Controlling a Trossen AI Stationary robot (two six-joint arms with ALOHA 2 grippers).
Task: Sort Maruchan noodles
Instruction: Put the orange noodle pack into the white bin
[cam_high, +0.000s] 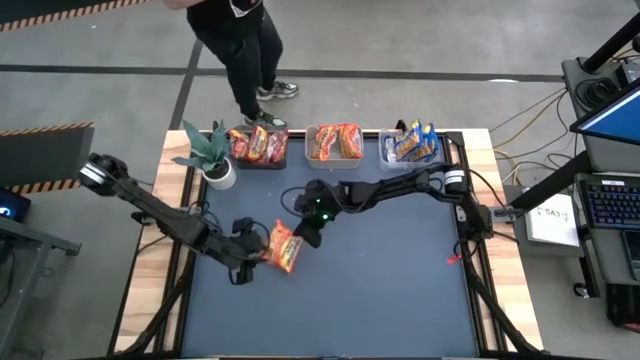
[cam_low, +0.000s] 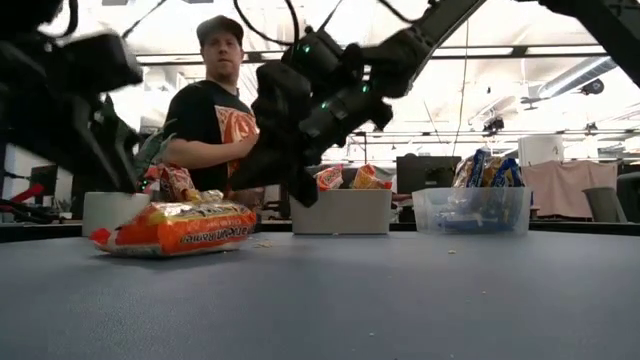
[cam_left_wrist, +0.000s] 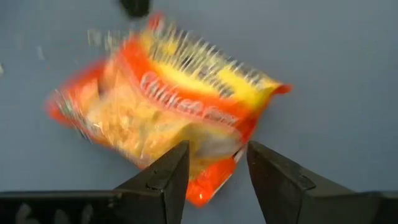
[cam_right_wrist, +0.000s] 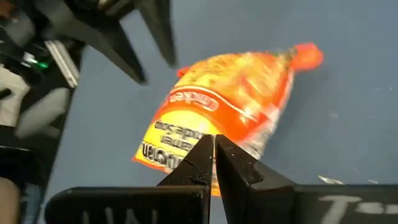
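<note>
One orange Maruchan packet (cam_high: 284, 246) lies flat on the dark table mat, left of centre; it also shows in the low view (cam_low: 175, 228). My left gripper (cam_left_wrist: 217, 165) is open at the packet's left end (cam_high: 258, 250), with a finger on either side of one orange corner. My right gripper (cam_right_wrist: 213, 155) is shut and empty, just right of the packet (cam_high: 303, 238) and raised above the table (cam_low: 305, 190). Other packets fill three bins at the far edge. My left gripper's open fingers (cam_left_wrist: 168, 177) stand on either side of the packet's orange corner (cam_left_wrist: 208, 186), coming in low from the table's left. I cannot tell whether they touch it. The packet lies on the table.
Three bins stand along the far edge: dark red and orange packets (cam_high: 258, 147), orange packets (cam_high: 334, 143), blue-and-yellow packets (cam_high: 410, 145). A potted plant (cam_high: 213, 160) stands at the far left. A person (cam_low: 215, 110) stands behind the table.
</note>
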